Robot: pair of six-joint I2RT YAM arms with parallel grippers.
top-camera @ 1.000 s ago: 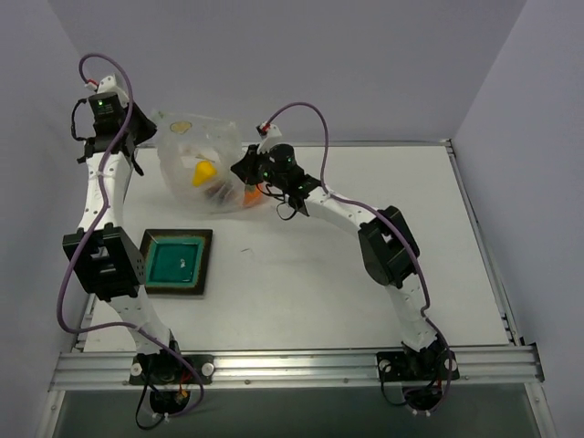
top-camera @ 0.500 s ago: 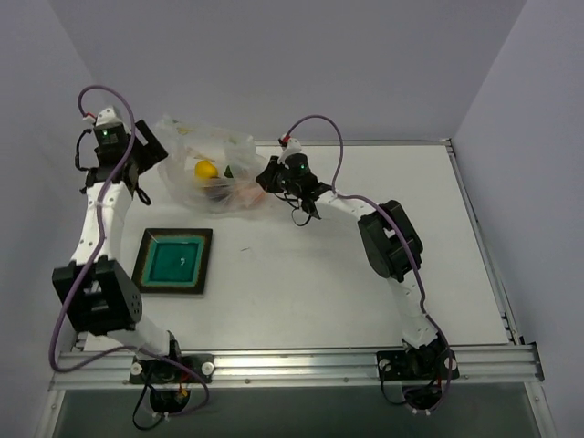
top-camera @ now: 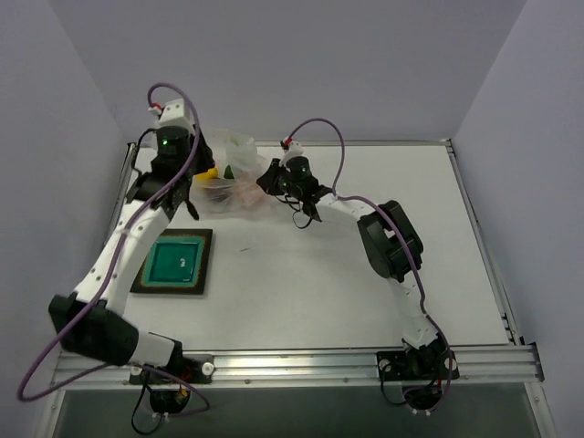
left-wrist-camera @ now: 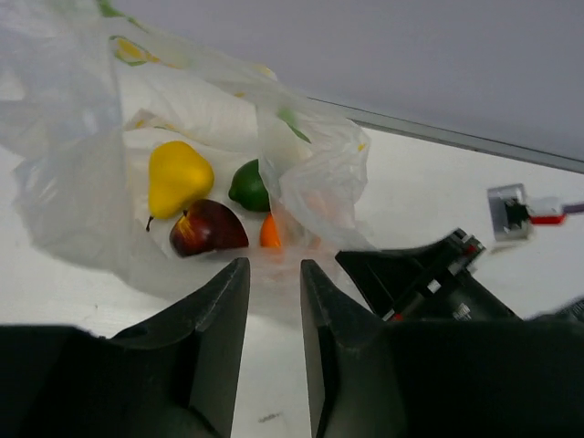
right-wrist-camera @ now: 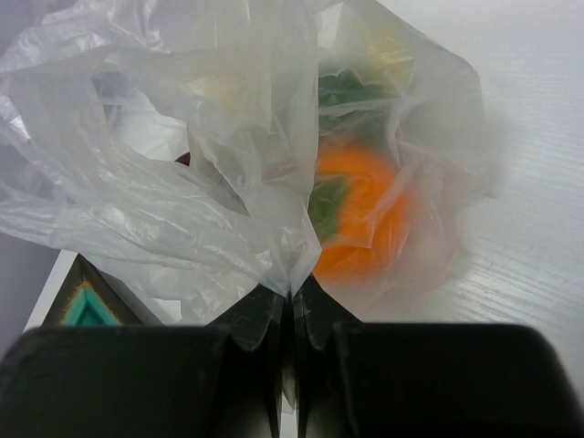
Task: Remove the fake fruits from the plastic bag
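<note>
Right fingers (right-wrist-camera: 258, 321) pinched tight on bag (right-wrist-camera: 210, 155); left fingers (left-wrist-camera: 219, 310) slightly apart, empty, facing fruits (left-wrist-camera: 208, 228) inside bag.

Green tray (top-camera: 179, 270) on white table (top-camera: 319, 292)

The plastic bag (top-camera: 239, 182) lies at the far edge of the table (top-camera: 365, 274), toward the far left corner, with the fake fruits (left-wrist-camera: 206, 226) inside it. The square tray (top-camera: 175, 262) sits by the left edge, nearer than the bag.
</note>
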